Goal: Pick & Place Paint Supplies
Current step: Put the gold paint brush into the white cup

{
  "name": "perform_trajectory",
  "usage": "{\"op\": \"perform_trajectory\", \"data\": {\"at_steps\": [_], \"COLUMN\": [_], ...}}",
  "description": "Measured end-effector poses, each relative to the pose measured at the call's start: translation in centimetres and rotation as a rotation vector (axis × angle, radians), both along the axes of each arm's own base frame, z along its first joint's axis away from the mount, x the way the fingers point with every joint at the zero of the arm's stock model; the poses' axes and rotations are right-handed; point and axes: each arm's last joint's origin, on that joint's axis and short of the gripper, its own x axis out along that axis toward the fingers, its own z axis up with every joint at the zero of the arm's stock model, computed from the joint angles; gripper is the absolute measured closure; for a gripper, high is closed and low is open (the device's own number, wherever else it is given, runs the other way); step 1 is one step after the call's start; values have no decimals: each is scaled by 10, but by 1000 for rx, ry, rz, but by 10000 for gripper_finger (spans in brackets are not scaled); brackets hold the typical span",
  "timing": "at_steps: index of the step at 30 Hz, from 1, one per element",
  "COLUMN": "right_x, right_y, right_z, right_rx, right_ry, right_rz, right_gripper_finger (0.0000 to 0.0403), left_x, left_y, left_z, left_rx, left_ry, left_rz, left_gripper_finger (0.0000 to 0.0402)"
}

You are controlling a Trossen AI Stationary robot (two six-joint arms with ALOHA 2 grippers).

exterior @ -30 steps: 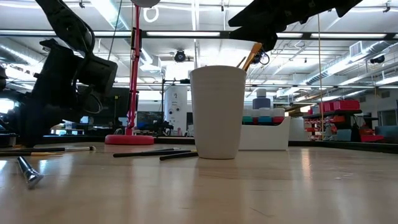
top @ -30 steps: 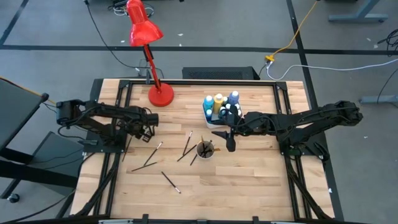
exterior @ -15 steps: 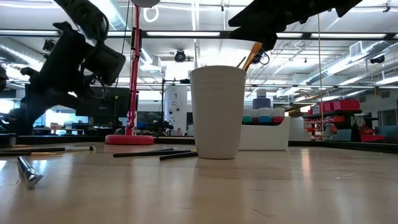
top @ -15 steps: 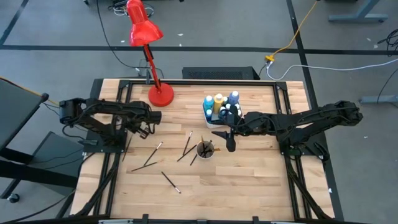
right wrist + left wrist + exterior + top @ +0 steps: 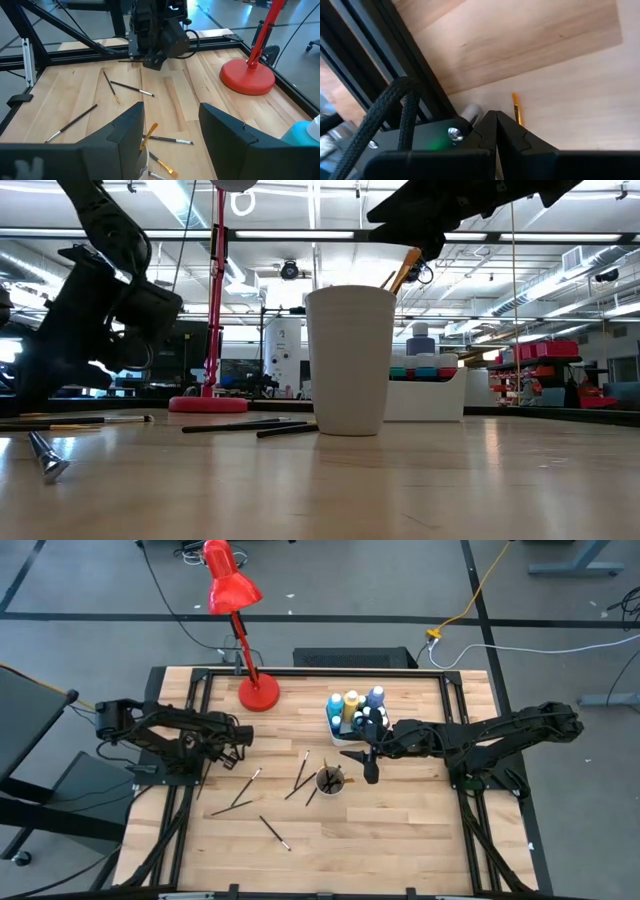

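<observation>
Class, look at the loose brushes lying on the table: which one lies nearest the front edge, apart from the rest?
The brush lying alone toward the front edge, below and left of the white cup. The other loose brushes lie farther back, level with the cup or beyond.

The surface (image 5: 400, 810) is pale planked wood with a smooth, faintly sheened finish, framed by matt black metal rails (image 5: 320, 671). The cup (image 5: 349, 360) looks like matt white paper or plastic. The lamp (image 5: 232, 587) is glossy red, its base (image 5: 248, 76) smooth.

brush (image 5: 517, 108) handle hidden behind left end effector (image 5: 496, 131)
</observation>
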Motion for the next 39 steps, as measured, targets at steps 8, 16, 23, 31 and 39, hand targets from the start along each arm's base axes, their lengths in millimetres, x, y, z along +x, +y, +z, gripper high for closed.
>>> {"op": "perform_trajectory", "data": {"at_steps": [8, 16, 23, 31, 39], "right_x": [0, 0, 0, 0, 0], "right_y": [0, 0, 0, 0, 0], "right_z": [1, 1, 1, 1, 0], "right_rx": [-3, -4, -4, -4, -4], "right_ry": [-6, -6, -6, -6, -2], "right_rz": [1, 1, 1, 0, 1], "right_gripper_finger": [208, 208, 208, 208, 208], "left_x": [23, 54, 76, 73, 47], "left_y": [-4, -11, -20, -24, -28], "left_z": [10, 32, 60, 57, 29], "left_rx": [-50, -25, -4, -129, -114], "left_ry": [-132, -272, -348, -342, -205], "left_rz": [-59, -122, -212, -305, -319], "left_gripper_finger": [392, 389, 381, 338, 287]}}
